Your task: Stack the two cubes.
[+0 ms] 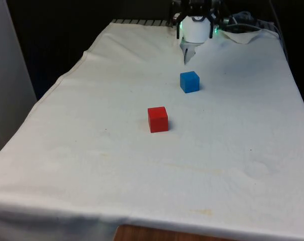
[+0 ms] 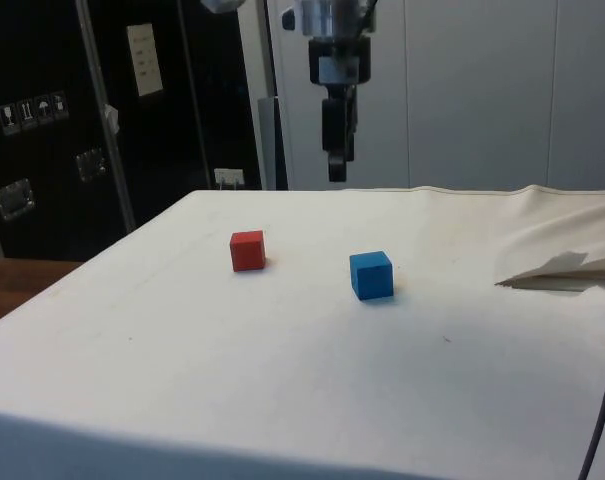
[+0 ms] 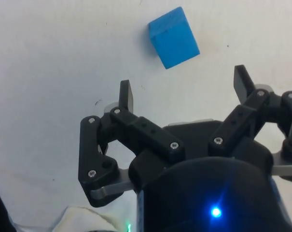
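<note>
A blue cube (image 1: pixel 189 82) (image 2: pixel 371 275) sits on the white cloth towards the far end of the table. A red cube (image 1: pixel 158 119) (image 2: pixel 247 250) rests apart from it, nearer the middle and a little towards the front view's left. My gripper (image 1: pixel 195 35) (image 2: pixel 337 175) hangs well above the cloth, beyond the blue cube at the far end. In the wrist view the gripper (image 3: pixel 184 87) is open with nothing between its fingers (image 3: pixel 126 95), and the blue cube (image 3: pixel 173 37) lies on the cloth just ahead of the fingertips.
A raised fold of white cloth (image 1: pixel 244 35) (image 2: pixel 562 265) lies at the far end on the front view's right, with cables (image 1: pixel 252 20) behind it. The table's edges drop off on both sides.
</note>
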You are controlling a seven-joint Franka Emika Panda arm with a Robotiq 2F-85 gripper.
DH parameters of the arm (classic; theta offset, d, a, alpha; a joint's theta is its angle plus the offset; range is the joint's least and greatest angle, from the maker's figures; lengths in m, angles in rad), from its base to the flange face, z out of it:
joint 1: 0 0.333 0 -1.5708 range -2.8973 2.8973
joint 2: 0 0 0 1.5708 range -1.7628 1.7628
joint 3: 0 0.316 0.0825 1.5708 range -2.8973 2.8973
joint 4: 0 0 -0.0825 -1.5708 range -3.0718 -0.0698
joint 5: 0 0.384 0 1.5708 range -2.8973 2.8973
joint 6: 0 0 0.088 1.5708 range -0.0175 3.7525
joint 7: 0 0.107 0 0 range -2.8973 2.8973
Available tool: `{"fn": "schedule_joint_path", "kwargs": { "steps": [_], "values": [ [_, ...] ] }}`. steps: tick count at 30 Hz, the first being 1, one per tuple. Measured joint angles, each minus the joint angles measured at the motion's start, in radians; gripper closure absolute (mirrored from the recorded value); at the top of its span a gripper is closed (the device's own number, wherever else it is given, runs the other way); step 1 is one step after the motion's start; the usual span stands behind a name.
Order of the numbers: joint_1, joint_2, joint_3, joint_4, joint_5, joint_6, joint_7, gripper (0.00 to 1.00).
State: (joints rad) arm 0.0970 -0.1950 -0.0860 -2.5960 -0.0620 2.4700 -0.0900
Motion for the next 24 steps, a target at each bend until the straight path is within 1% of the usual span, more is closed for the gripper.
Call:
{"fn": "schedule_joint_path", "kwargs": {
  "steps": [3, 8, 9, 12, 15, 17, 19, 21, 24],
  "values": [
    [0.0, 0.012, 0.0, -0.006, -0.001, 0.016, 0.0, 0.0],
    [0.0, 0.032, -0.001, -0.03, -0.003, 0.062, -0.005, 0.0],
    [0.0, 0.037, -0.001, -0.042, -0.003, 0.082, -0.009, 0.0],
    [-0.001, 0.042, -0.002, -0.055, -0.003, 0.1, -0.014, 0.0],
    [-0.001, 0.052, -0.005, -0.072, -0.003, 0.133, -0.023, 0.0],
    [-0.002, 0.067, -0.007, -0.087, -0.003, 0.172, -0.034, 0.0],
    [-0.002, 0.078, -0.008, -0.093, -0.003, 0.197, -0.041, 0.0],
    [-0.002, 0.084, -0.008, -0.096, -0.003, 0.207, -0.045, 0.0],
    [-0.003, 0.1, -0.008, -0.106, -0.003, 0.24, -0.058, 0.0]
  ]
}}
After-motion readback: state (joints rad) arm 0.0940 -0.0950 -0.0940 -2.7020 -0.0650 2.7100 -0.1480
